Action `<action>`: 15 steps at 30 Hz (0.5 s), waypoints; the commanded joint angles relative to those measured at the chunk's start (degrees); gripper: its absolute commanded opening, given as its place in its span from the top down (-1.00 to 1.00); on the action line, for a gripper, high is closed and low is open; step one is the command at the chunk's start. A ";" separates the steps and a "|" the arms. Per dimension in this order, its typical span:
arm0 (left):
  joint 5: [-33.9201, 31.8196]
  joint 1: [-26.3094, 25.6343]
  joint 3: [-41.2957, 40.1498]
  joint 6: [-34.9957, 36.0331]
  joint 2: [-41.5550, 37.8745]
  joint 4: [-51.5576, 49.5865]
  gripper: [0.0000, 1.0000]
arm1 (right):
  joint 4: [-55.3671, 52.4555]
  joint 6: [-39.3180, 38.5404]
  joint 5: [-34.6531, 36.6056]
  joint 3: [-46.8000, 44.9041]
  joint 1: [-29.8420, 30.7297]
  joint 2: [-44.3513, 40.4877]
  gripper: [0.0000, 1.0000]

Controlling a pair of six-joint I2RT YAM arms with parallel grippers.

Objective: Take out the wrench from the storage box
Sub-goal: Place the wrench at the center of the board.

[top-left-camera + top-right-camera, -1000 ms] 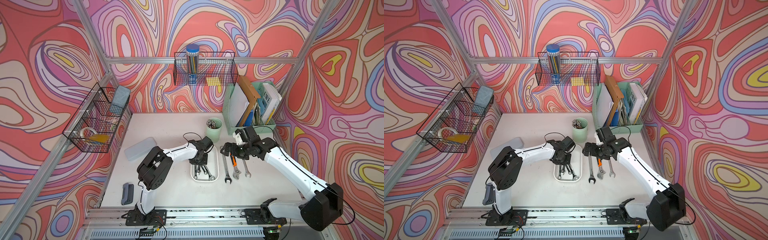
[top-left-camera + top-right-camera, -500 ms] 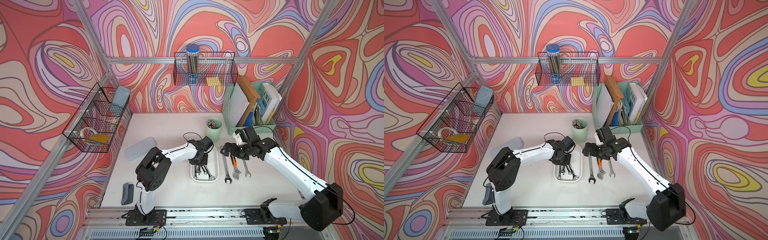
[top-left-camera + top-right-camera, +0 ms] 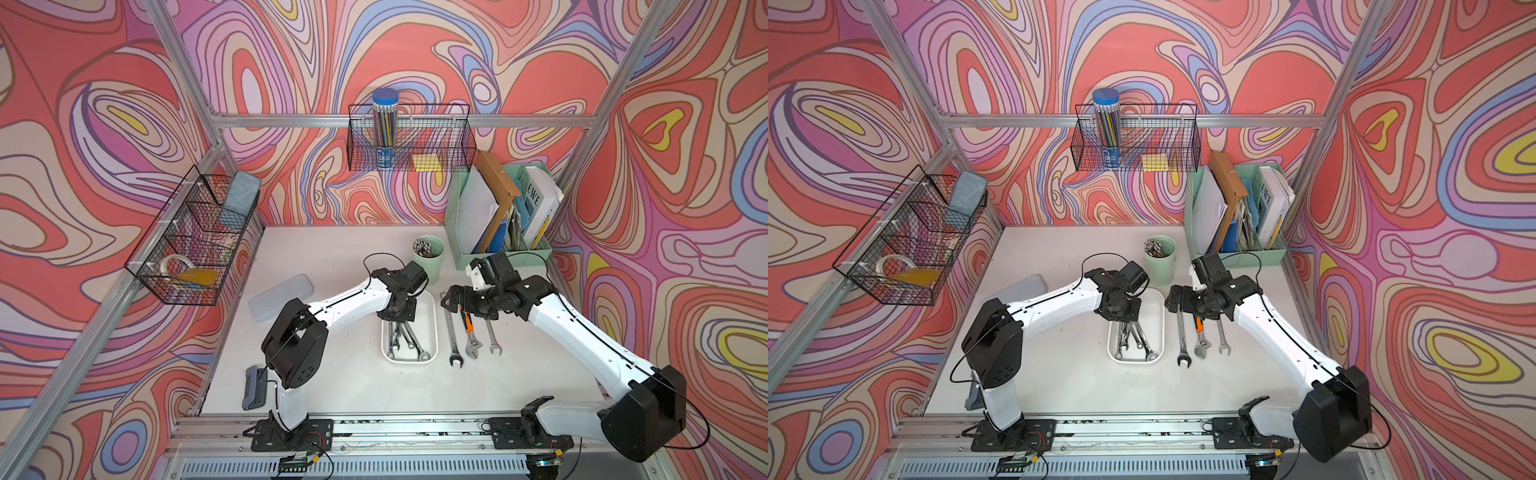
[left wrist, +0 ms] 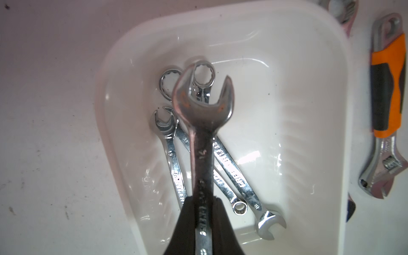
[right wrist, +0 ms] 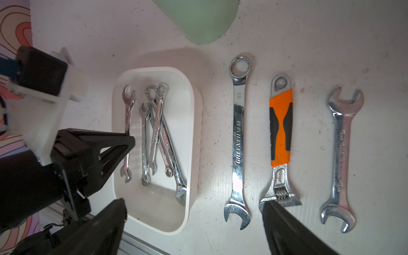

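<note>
Left wrist view: left gripper (image 4: 203,201) pinches chrome open-ended wrench (image 4: 202,141) over shallow white plastic storage box (image 4: 320,92); lift straight, clear its rim. Right gripper (image 5: 195,206) spread.

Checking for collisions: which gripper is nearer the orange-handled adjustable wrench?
Right. The right gripper hovers open by the handle end of the orange-handled wrench; the left gripper is farther off over the storage box, shut on a wrench.
</note>
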 commanded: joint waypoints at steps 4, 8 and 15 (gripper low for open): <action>-3.13 2.55 0.46 3.04 -5.87 -7.06 1.00 | 0.94 0.19 -0.43 1.46 0.02 0.75 -0.96; -3.22 6.00 -4.02 4.09 -10.32 -7.63 1.00 | 1.09 0.10 -0.76 1.76 0.02 1.09 -0.96; -0.93 10.78 -14.56 4.01 -14.38 -2.68 1.00 | 1.38 0.43 -1.39 1.56 -0.03 1.12 -0.96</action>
